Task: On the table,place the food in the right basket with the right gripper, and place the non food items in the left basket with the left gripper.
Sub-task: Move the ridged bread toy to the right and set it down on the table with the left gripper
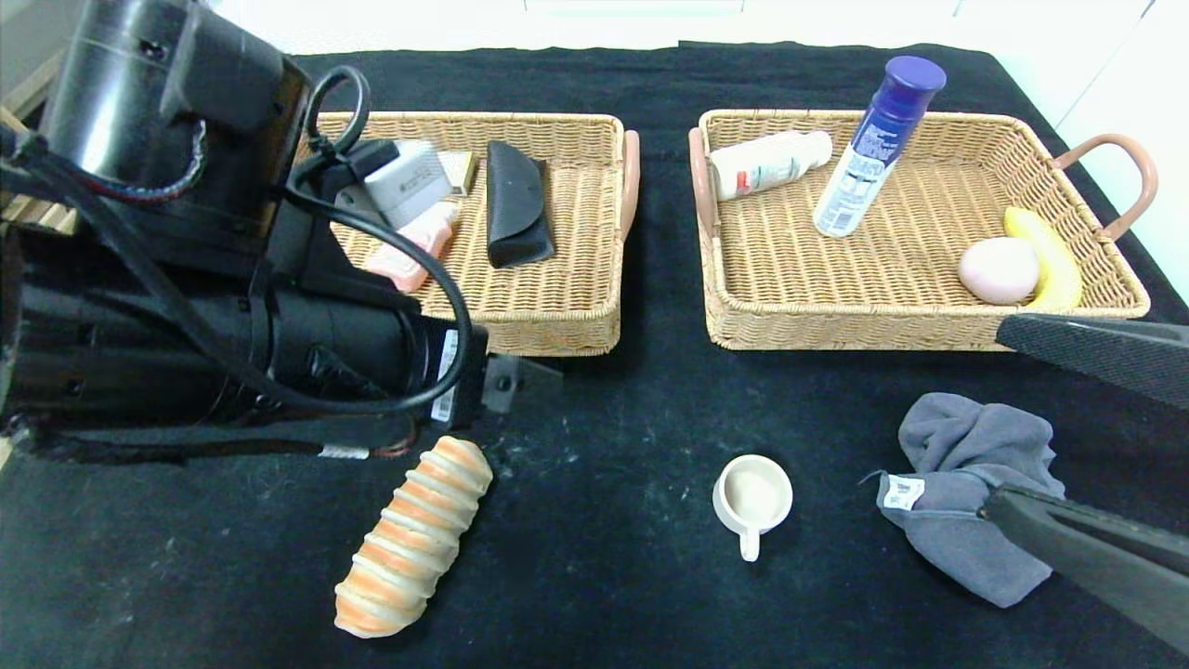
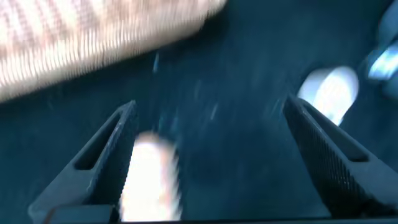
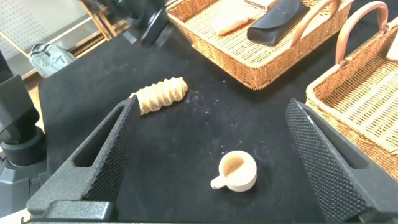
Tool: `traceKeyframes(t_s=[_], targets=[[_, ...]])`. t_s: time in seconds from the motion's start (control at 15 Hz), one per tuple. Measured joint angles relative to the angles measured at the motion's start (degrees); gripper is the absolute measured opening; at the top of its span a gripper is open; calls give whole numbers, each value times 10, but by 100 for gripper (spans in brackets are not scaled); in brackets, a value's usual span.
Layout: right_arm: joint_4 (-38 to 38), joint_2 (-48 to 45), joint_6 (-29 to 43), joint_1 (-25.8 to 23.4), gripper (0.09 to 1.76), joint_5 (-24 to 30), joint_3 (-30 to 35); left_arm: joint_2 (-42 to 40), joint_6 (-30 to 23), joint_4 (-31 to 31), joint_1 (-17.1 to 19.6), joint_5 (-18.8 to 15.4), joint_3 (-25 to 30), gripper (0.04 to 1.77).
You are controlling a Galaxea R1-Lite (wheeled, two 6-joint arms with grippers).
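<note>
Just past the left basket (image 1: 557,307)'s front rim, the left gripper (image 2: 214,162) hung wide open and empty over the bread roll (image 1: 413,539), whose long axis ran 1-to-7 o'clock, while the right gripper (image 3: 211,162), also open and empty, sat well apart over the gray cloth.

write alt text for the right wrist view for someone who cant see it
The right tool, open, hovers over a black table, facing a small cream ceramic cup. A ridged tan bread loaf lies beyond it, and two woven wicker baskets sit farther back, one holding a black case.
</note>
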Motion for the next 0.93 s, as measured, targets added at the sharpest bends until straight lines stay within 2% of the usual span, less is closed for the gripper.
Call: traceKeyframes(t_s=[0.07,0.2,0.47,0.73,0.93], targets=[[0,0,0,0,171,0,0,-8,-2,38,-2,7,7,170],[0,0,0,0,171,0,0,-25,-7,72,0,15,31,170],[0,2,0,0,171,0,1,-43,-10,75,28,31,88,170],[0,5,0,0,171,0,2,-33,-10,73,65,28,111,170],[0,7,-1,0,171,0,2,-14,-9,60,73,25,131,171]])
